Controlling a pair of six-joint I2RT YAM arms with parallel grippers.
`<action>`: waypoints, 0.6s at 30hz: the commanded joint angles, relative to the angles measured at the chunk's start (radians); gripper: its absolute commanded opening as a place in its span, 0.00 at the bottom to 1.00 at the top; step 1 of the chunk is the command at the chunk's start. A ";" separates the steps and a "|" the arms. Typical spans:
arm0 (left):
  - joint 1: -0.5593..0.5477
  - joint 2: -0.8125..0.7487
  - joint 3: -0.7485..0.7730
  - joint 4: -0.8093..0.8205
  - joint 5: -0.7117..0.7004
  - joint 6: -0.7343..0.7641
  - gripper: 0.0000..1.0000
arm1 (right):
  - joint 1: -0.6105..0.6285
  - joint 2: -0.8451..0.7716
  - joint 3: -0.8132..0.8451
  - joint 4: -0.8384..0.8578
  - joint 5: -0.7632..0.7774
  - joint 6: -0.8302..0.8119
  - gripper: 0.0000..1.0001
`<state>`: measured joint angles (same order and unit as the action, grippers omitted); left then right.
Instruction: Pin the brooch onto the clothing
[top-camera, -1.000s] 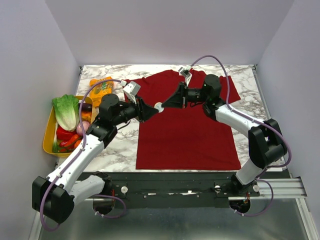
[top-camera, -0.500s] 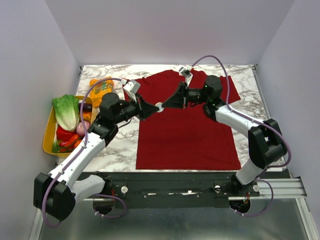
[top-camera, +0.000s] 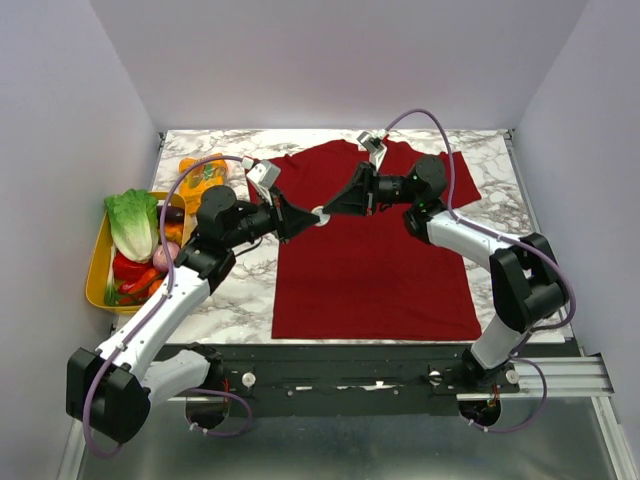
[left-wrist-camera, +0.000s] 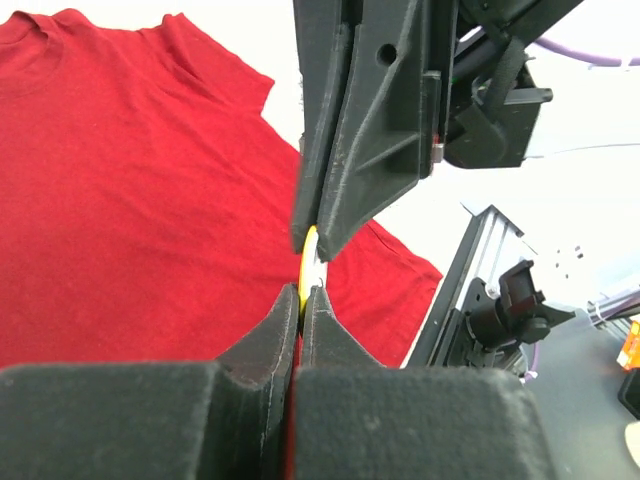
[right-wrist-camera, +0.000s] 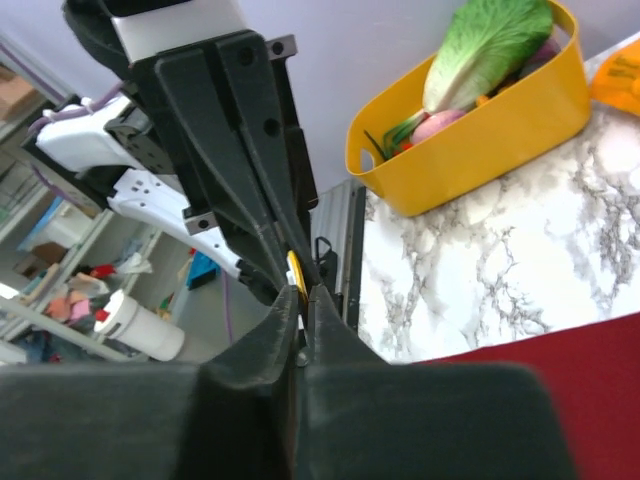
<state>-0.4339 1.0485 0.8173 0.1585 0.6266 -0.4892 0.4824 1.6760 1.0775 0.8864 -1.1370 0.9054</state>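
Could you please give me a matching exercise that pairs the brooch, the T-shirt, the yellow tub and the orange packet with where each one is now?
Things:
1. brooch
2. T-shirt
3. yellow tub
4. orange packet

Places:
A. spread flat on the marble table
B. at the table's left edge, holding vegetables
C. pinched in the left gripper, above the T-shirt
D. on the table beyond the tub, beside the T-shirt's sleeve

Pairs: 1-C, 2-A, 3-B, 4-D
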 joint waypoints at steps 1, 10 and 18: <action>-0.003 -0.019 0.002 0.033 0.042 -0.006 0.00 | 0.004 0.031 -0.027 0.173 -0.046 0.098 0.01; 0.021 -0.064 -0.026 0.016 0.028 0.011 0.23 | 0.001 -0.005 -0.048 0.126 -0.017 0.060 0.01; 0.024 -0.030 -0.030 0.093 0.088 -0.035 0.04 | 0.001 -0.028 -0.048 0.079 0.000 0.030 0.01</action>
<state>-0.4126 1.0100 0.7895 0.1860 0.6533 -0.5060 0.4831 1.6855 1.0382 0.9932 -1.1496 0.9680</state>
